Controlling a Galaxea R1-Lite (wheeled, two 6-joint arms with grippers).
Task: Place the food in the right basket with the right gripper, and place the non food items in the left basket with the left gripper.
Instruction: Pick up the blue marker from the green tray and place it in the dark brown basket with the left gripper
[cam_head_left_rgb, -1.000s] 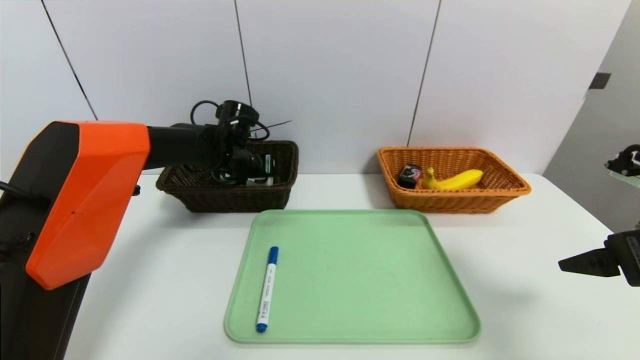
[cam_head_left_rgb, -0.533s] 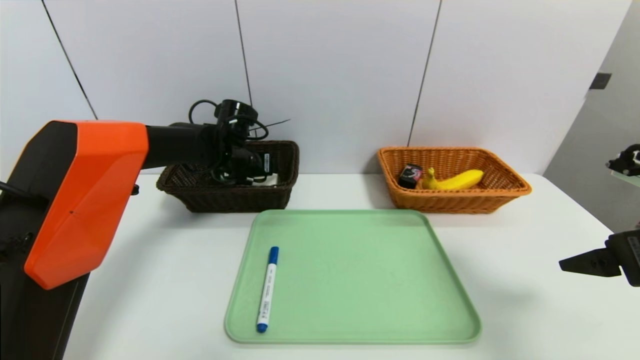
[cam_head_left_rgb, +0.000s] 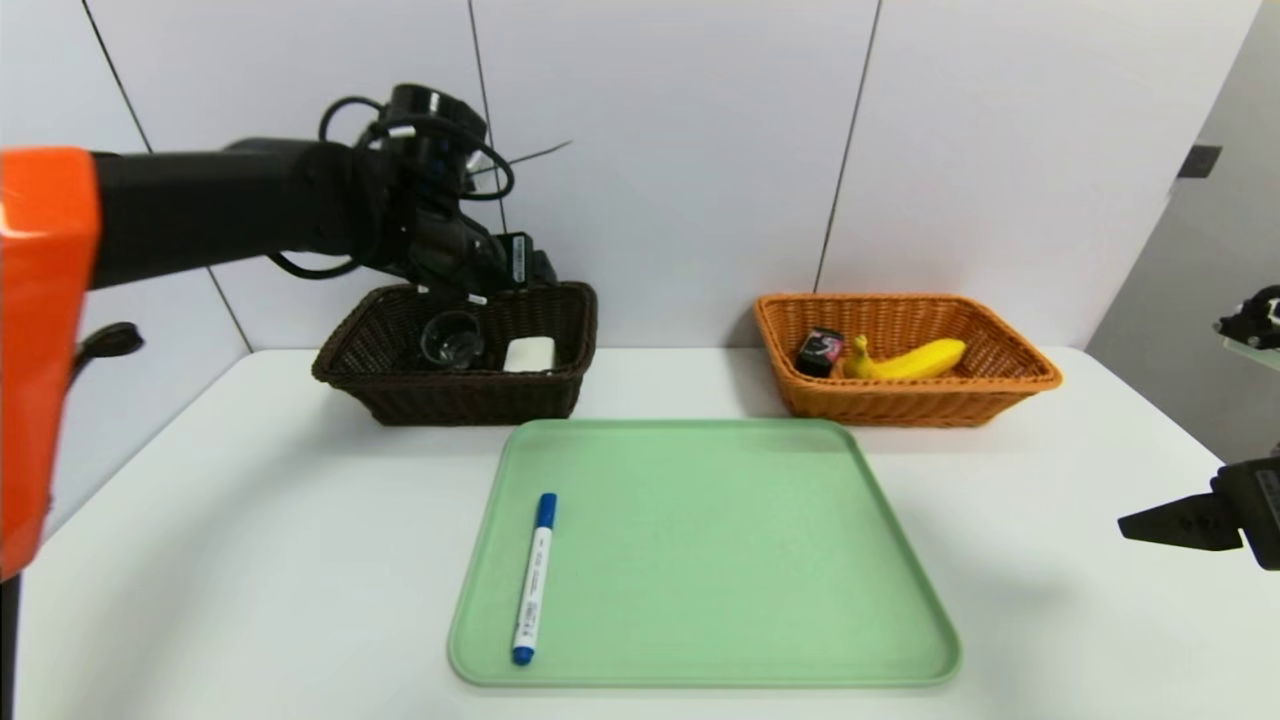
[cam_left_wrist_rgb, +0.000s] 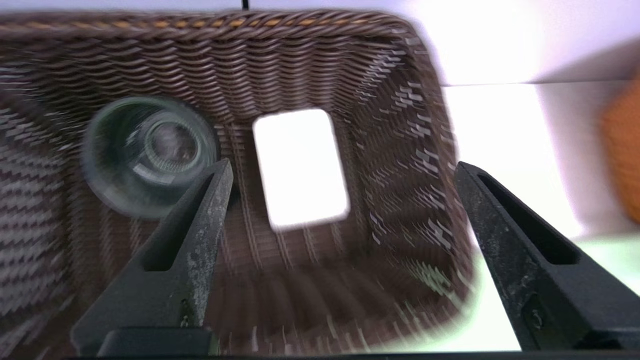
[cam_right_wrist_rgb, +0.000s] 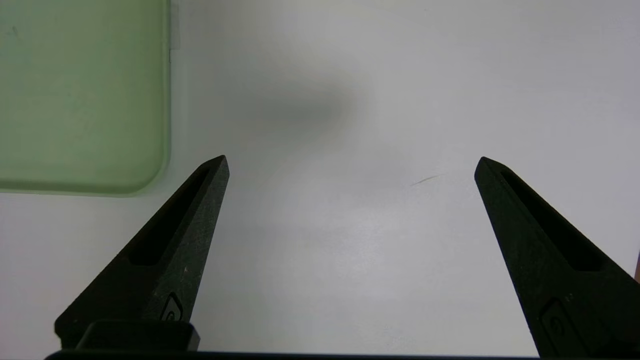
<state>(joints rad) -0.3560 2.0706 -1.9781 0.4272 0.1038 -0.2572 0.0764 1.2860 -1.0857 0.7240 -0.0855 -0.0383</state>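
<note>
Soap bar (cam_head_left_rgb: 528, 353) — white, rounded — lies inside the dark left basket (cam_head_left_rgb: 560, 385), just beside a clear glass cup (cam_head_left_rgb: 451, 340). Above that basket's back rim hangs the left gripper (cam_left_wrist_rgb: 342, 172), its jaws spread wide and empty. Well away from the basket, the right gripper (cam_right_wrist_rgb: 351, 165) hangs parked, also wide.

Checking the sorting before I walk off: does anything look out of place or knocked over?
Nothing stands out. The glass and white bar lie in the brown basket, the banana in the orange basket; the pen waits on the tray.
</note>
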